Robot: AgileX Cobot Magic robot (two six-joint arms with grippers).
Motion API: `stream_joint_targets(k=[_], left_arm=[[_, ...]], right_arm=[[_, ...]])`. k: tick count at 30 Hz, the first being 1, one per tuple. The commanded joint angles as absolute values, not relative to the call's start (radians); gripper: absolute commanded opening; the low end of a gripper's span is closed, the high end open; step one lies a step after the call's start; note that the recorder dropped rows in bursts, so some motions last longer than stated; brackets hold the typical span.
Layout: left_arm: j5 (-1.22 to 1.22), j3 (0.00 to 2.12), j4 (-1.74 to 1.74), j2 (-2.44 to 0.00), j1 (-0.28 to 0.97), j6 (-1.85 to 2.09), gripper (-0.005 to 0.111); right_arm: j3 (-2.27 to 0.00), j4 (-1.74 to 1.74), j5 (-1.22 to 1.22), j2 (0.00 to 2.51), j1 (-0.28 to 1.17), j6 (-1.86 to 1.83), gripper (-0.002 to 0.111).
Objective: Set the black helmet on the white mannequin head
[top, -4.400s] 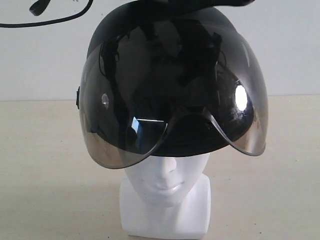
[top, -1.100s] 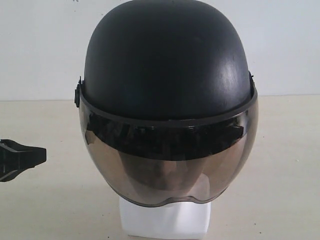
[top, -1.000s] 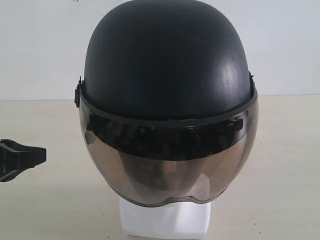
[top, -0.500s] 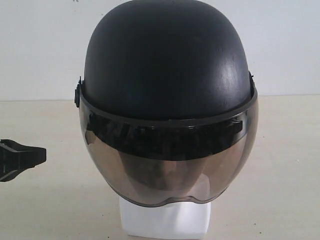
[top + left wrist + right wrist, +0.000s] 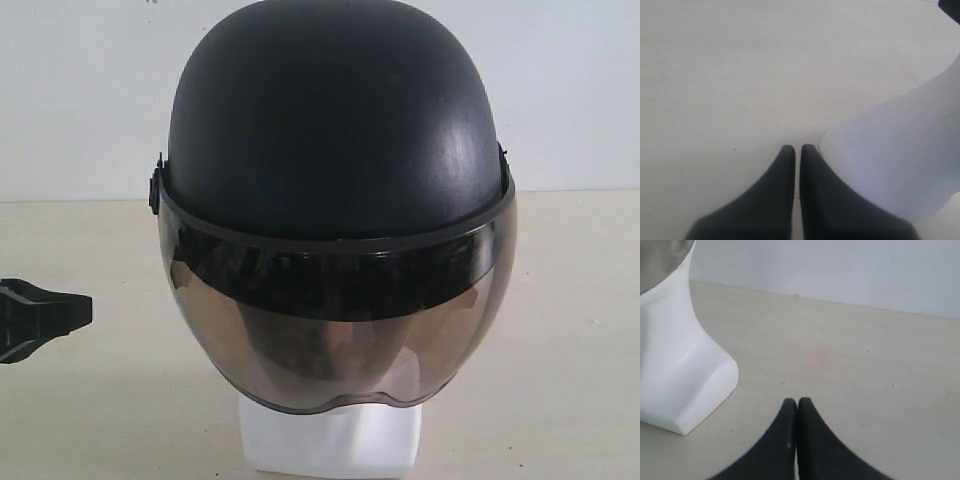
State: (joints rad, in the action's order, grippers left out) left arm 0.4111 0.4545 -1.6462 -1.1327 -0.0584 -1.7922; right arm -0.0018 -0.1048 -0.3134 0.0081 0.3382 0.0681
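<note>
The black helmet [image 5: 335,130] sits on the white mannequin head, its smoky brown visor [image 5: 335,340] down over the face. Of the head only the squarish base [image 5: 330,440] shows below the visor, and again in the wrist views [image 5: 900,155] [image 5: 675,375]. My left gripper [image 5: 45,318] rests low at the left edge, apart from the helmet; in its own view [image 5: 797,148] the fingers stand together with nothing between them, beside the base. My right gripper [image 5: 797,401] is shut and empty above the table, off to one side of the base; the exterior view does not show it.
A beige tabletop [image 5: 570,330] runs back to a white wall [image 5: 80,90]. A corner of the helmet's visor [image 5: 660,257] shows above the neck in the right wrist view. Nothing else stands on the table in view.
Over the last second nothing has moved. Earlier, the helmet was tilted up above the face with the visor raised; now it sits level and the face is covered.
</note>
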Motion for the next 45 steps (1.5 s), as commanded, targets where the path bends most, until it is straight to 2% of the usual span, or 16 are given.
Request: stream_joint_targets(k=[1, 21, 28, 31, 45], left_arm=[[0.406, 0.450, -1.639, -1.123, -0.060, -1.785, 0.004], [0.406, 0.450, -1.638, -1.123, -0.060, -1.785, 0.004], [0.406, 0.450, -1.638, -1.123, -0.060, -1.785, 0.004], [0.406, 0.450, -1.638, -1.123, -0.060, -1.785, 0.004], [0.406, 0.450, -1.638, -1.123, -0.060, -1.785, 0.004]], right_arm=[[0.000, -0.170, -0.324, 0.000, 0.331, 0.050, 0.000], [0.000, -0.221, -0.345, 0.000, 0.328, 0.124, 0.000], [0.000, -0.196, -0.345, 0.000, 0.119, 0.129, 0.000], [0.000, -0.196, -0.345, 0.000, 0.075, 0.129, 0.000], [0.000, -0.196, -0.345, 0.000, 0.069, 0.006, 0.000]])
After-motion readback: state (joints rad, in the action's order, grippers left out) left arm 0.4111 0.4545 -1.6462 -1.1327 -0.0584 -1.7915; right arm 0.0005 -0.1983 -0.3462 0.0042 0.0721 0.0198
